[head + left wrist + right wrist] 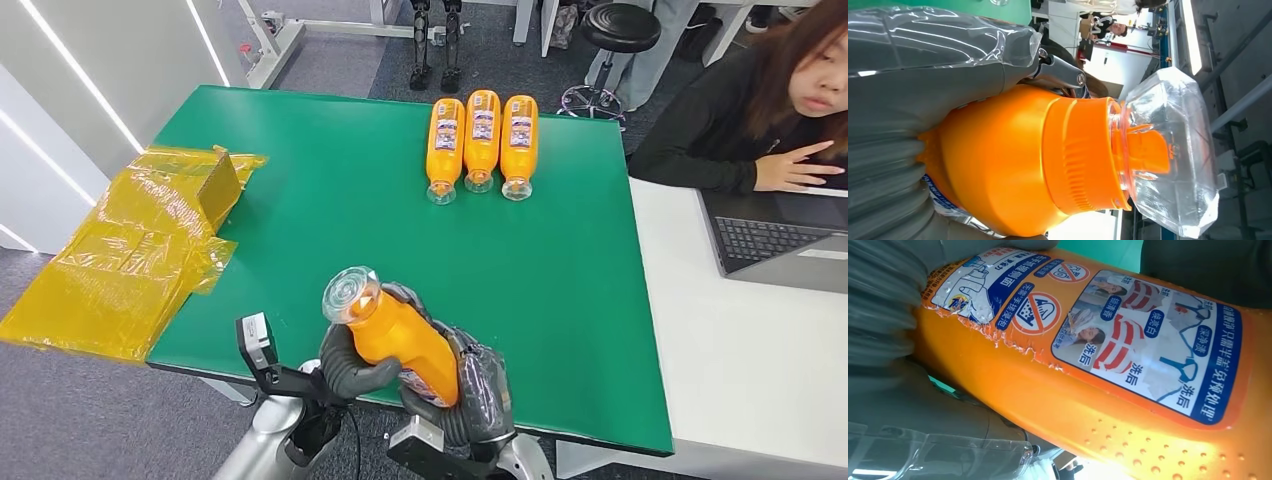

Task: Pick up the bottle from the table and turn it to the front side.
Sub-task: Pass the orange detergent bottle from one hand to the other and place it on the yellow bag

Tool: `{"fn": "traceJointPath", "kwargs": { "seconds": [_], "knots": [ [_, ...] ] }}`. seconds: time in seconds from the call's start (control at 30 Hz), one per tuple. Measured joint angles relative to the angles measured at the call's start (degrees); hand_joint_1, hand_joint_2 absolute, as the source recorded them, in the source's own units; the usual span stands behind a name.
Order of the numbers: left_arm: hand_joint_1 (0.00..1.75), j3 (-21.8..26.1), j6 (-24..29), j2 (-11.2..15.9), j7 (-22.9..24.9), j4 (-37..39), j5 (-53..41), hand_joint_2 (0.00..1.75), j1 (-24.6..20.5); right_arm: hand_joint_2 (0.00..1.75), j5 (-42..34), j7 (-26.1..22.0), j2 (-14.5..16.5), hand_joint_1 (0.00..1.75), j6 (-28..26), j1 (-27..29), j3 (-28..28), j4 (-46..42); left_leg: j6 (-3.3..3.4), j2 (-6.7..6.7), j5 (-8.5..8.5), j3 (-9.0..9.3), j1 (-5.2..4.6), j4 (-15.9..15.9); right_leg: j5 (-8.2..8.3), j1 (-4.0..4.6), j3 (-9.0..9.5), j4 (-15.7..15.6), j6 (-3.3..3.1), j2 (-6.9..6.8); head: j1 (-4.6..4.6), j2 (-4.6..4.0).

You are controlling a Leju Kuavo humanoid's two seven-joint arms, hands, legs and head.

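Observation:
Both hands hold an orange bottle (400,335) with a clear cap (350,295) above the near edge of the green table (330,200). It is tilted, cap up and to the left. My left hand (352,368) grips it below the neck, and my right hand (478,395) wraps the lower body. Up close in the left wrist view are the bottle's orange shoulder (998,165) and clear cap (1168,155). The right wrist view looks onto a blue and white printed label (1143,345) on the bottle's side.
Three more orange bottles (482,140) lie side by side at the table's far edge, caps toward me. Crumpled yellow plastic wrap (130,250) hangs off the left edge. A person (760,110) sits at the white desk on the right with a laptop (780,240).

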Motion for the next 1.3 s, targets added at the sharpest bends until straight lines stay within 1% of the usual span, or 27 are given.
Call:
{"fn": "traceJointPath", "kwargs": {
  "seconds": [0.17,0.2,0.3,0.33,0.43,0.5,0.57,0.67,0.73,0.8,0.87,0.93,1.0,1.07,1.2,1.3],
  "knots": [
    [1.75,0.14,0.78,0.0,-0.03,0.79,0.39,1.75,-0.61,1.75,-0.1,0.17,0.32,1.75,1.01,-0.83,-0.05,0.6,0.0,0.0,0.0,0.0,0.0,0.0,0.0,0.0,0.0,0.0,0.0,0.0,0.0,0.0],
    [1.75,0.2,0.96,0.0,-0.04,0.92,0.5,1.75,-0.67,1.75,-0.15,0.22,0.38,1.44,1.25,-0.96,-0.07,0.71,0.0,0.0,0.0,0.0,0.0,0.0,0.0,0.0,0.0,0.0,0.0,0.0,0.01,0.0],
    [1.75,0.28,1.59,0.0,-0.08,1.16,0.64,1.75,-0.68,1.75,-0.26,0.31,0.45,0.14,1.92,-1.12,-0.13,0.93,0.0,0.0,0.0,0.0,0.0,0.0,0.0,0.0,0.0,0.0,0.0,0.0,0.01,0.0],
    [1.75,0.28,1.83,0.0,-0.09,1.22,0.66,1.75,-0.62,1.75,-0.28,0.31,0.45,0.0,2.14,-1.11,-0.14,0.97,0.0,0.0,0.0,0.0,0.0,0.0,0.0,0.0,0.0,0.0,0.0,0.0,0.0,0.0],
    [1.75,0.32,3.14,0.03,-0.28,1.27,0.0,1.75,-0.07,1.75,-0.94,0.0,0.45,0.0,2.92,-0.9,-0.15,1.13,0.0,0.01,0.0,0.0,0.0,0.0,0.0,0.0,0.0,-0.01,0.0,0.0,0.0,0.0],
    [1.75,0.36,6.16,0.14,-1.33,1.26,-3.84,1.75,0.37,1.75,-2.35,-0.91,0.43,0.0,3.34,-0.41,-0.17,1.37,0.0,0.0,-0.01,0.0,0.0,0.0,0.0,0.0,-0.01,-0.02,0.0,0.0,0.0,0.0],
    [1.75,0.37,12.67,0.31,-2.96,1.28,-11.8,1.75,0.46,1.75,-3.85,-2.64,0.37,0.0,3.38,0.15,-0.12,1.59,0.0,0.0,-0.01,-0.01,0.0,0.0,0.0,0.0,-0.02,-0.02,0.0,0.01,0.01,0.0],
    [1.75,0.57,24.49,0.82,-4.77,1.82,-24.84,1.75,-0.38,1.75,-5.14,-4.82,0.34,0.0,3.02,0.7,0.13,1.69,0.0,0.05,-0.01,-0.01,0.0,0.0,0.0,0.0,-0.07,-0.01,0.0,0.05,0.0,0.0],
    [1.75,1.2,31.35,1.26,-5.51,3.26,-31.76,1.75,-1.95,1.75,-5.55,-5.57,0.32,0.0,2.78,0.99,0.4,1.69,-0.02,0.04,0.01,0.0,0.01,0.0,0.01,0.0,-0.06,-0.01,-0.01,0.05,0.01,0.0],
    [1.75,2.72,36.36,1.76,-5.72,5.91,-36.25,1.75,-4.2,1.75,-6.1,-6.26,0.21,0.0,2.6,1.4,0.87,1.71,-0.06,0.05,0.03,0.01,0.02,0.0,0.03,0.01,-0.07,0.02,-0.04,0.06,-0.01,0.0],
    [1.75,4.57,38.99,2.22,-5.96,9.02,-38.71,1.75,-6.45,1.75,-6.74,-6.88,-0.04,0.0,2.43,1.76,1.26,1.73,-0.08,0.06,0.05,0.01,0.02,0.0,0.05,0.01,-0.08,0.05,-0.07,0.07,-0.02,0.0],
    [1.75,5.91,40.18,2.5,-6.24,11.6,-39.88,1.75,-8.3,1.75,-7.16,-7.33,-0.31,0.0,2.33,1.92,1.44,1.73,-0.1,0.06,0.06,0.02,0.02,0.0,0.06,0.01,-0.07,0.06,-0.08,0.07,-0.02,0.0],
    [1.75,6.55,41.43,2.66,-6.2,13.38,-41.25,1.75,-9.59,1.75,-7.49,-7.59,-0.45,0.0,2.29,1.97,1.53,1.74,-0.1,0.05,0.07,0.02,0.02,0.0,0.06,0.01,-0.07,0.06,-0.08,0.07,-0.02,0.0],
    [1.75,6.74,43.9,2.79,-5.51,14.9,-43.97,1.75,-10.61,1.75,-7.98,-7.92,-0.5,0.0,2.28,1.98,1.58,1.82,-0.1,0.06,0.06,0.01,0.02,0.0,0.06,0.01,-0.07,0.06,-0.07,0.07,-0.02,0.0],
    [1.75,6.81,50.11,3.71,-2.58,19.05,-52.82,1.75,-13.39,1.75,-10.39,-9.06,-0.53,0.0,2.21,1.69,2.02,2.57,-0.1,0.06,0.06,0.01,0.02,0.0,0.06,0.01,-0.06,0.06,-0.08,0.08,-0.01,0.0],
    [1.75,6.79,55.08,5.23,1.56,22.88,-61.54,1.75,-15.73,1.75,-12.47,-10.27,-0.52,0.0,1.78,1.16,2.62,3.64,-0.14,0.09,0.09,0.02,0.04,0.0,0.09,0.01,-0.08,0.07,-0.12,0.12,-0.02,0.0]
  ]
}}
